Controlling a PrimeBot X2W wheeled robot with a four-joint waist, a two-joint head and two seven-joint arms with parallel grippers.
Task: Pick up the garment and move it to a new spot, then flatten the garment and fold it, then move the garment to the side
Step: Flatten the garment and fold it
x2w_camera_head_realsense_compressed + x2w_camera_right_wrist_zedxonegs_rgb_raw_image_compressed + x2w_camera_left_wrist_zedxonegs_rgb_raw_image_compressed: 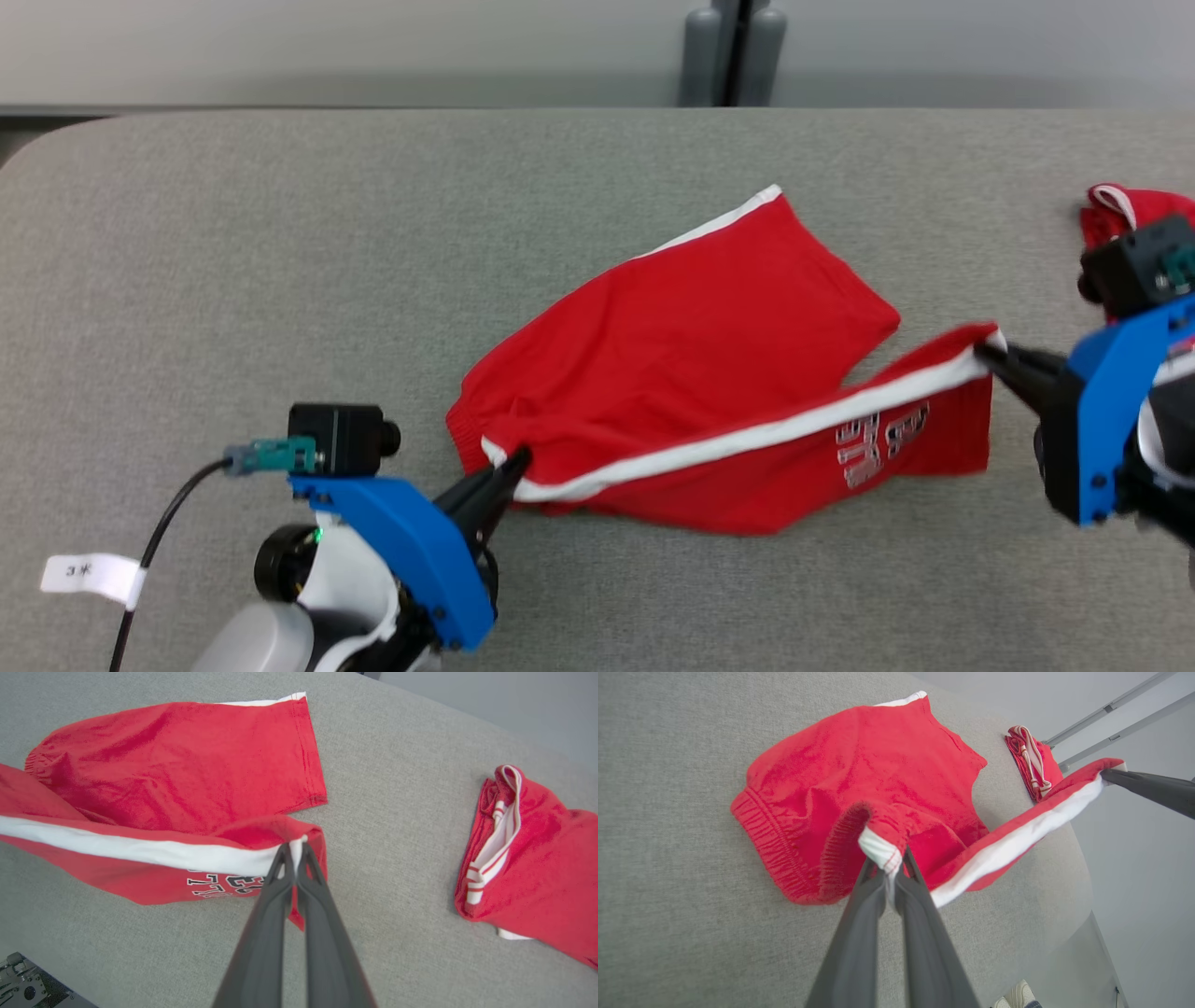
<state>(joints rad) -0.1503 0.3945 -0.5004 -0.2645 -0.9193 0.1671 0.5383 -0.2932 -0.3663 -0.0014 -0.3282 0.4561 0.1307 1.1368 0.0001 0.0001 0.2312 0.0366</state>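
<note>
— Pinching what, exactly, that left gripper (512,462)?

— The waistband corner of the red shorts (691,364), right where the white side stripe (747,437) ends. Its fingers are drawn together with the cloth caught between the tips.

— And the right gripper (988,353)?

— Clamped narrow too, on the hem at the other end of that same stripe. The striped edge runs taut between the two grippers, lifted a little off the grey table (280,280).

— Where do the shorts sit overall?

— Around the middle of the table, somewhat to the robot's right. The elastic waist is towards the left gripper and the legs point to the right. The held leg hangs below the stripe, its lower fold reaching the tabletop, with block lettering (882,434) near the hem. The other leg lies flat on the table farther from the robot, angled towards the far edge, and a thin white strip shows along one side.

— Anything else on there?

— A second red garment (537,858) with white trim, folded up, lying near the table's right end, apart from the shorts and beyond the right gripper.
</note>
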